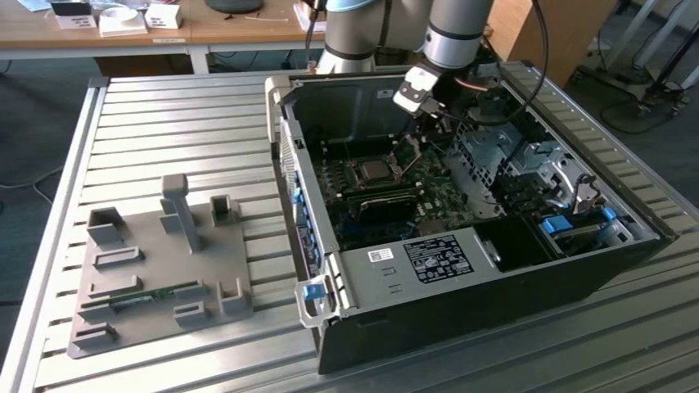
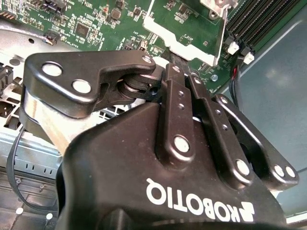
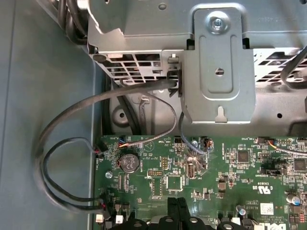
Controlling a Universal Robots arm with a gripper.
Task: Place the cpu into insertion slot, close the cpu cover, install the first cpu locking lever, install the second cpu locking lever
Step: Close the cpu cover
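Gripper is down inside the open computer case, fingers drawn together, tips meeting at the free edge of the cpu cover. Cannot tell whether a lip of the frame is nipped between them or merely touched. Cover stands raised and tilted on its hinge, with green board visible through its open centre. Cpu lies flat in the socket on the motherboard, grey top exposed, just beside the raised cover on the exterior view's left.

Judgement: step in hand is closing the cover, and the cpu looks seated. Lever positions are not legible. To do it well:
- Follow the hinge arc rather than pressing straight down.
- Keep contact on the frame edge only, with the tips off the chip's top and the socket.
- Let the frame settle square around the chip, not across a corner.

Room is tight. Memory slots run just beside the socket. Drive cage overhangs the board edge near the wrist. Loose black cables loop between cage and board, near enough to snag on a sideways sweep. Case walls rise on all sides, so the open way looks to be upward.

Farther out, the slatted table carries the case. Grey fixture tray sits well apart on the exterior view's left, no obstacle.
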